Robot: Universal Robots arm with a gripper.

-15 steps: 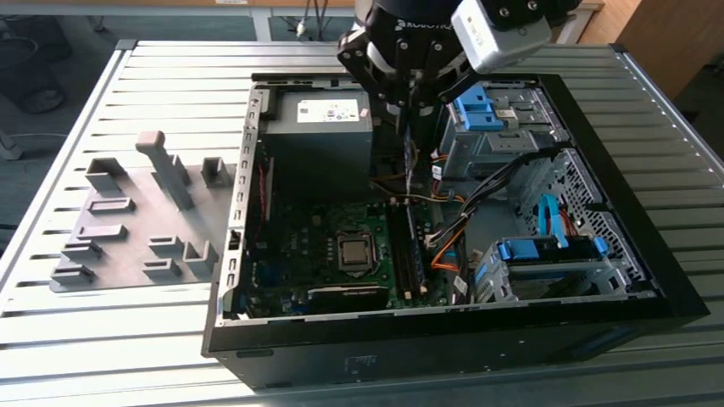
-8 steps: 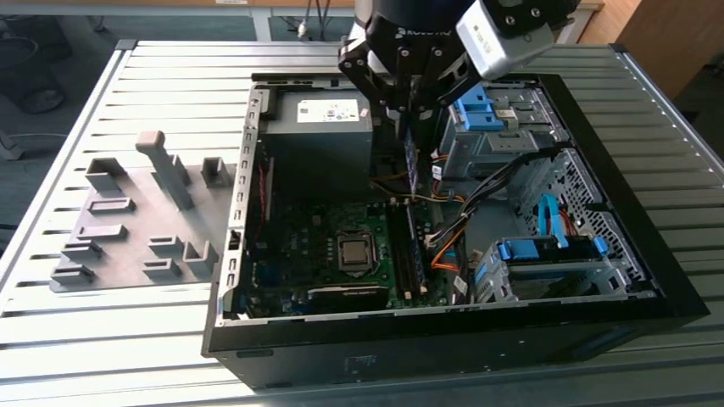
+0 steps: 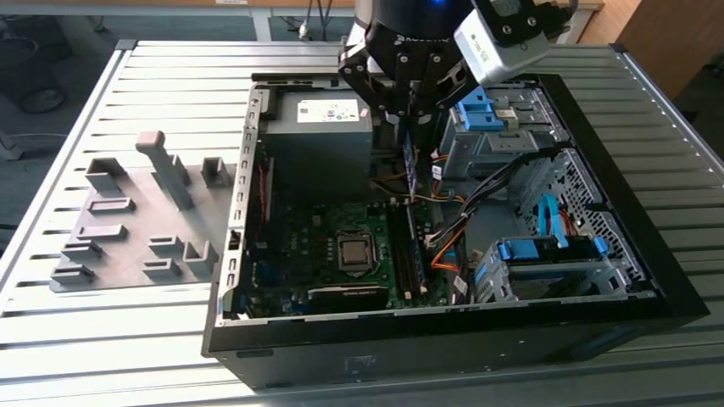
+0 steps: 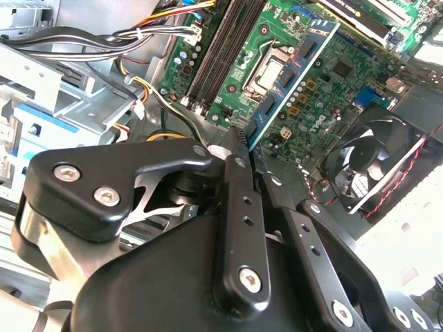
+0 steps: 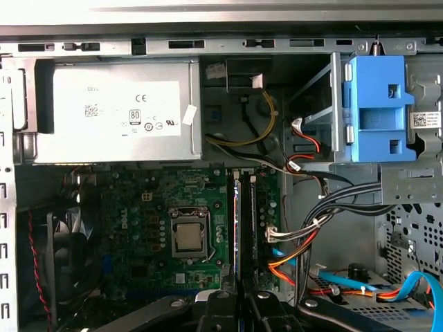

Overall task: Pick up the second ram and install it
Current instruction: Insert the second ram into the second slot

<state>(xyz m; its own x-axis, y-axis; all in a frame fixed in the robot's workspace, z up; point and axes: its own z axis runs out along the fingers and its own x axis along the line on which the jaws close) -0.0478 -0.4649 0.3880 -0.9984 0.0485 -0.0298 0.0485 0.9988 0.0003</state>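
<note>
My gripper hangs over the open computer case, shut on the second ram. The ram is a thin dark stick held on edge and pointing down toward the motherboard. In the second wrist view the black fingers clamp one end of the blue-green ram. Its black chips face the processor socket. The stick is above the board, and the long black memory slots lie just below it beside the socket. My gripper sits in line with those slots.
A grey plate with several plastic holder blocks lies at the exterior view's left of the case. Inside the case are the power supply, blue drive cages, bundled cables near the slots and a black fan.
</note>
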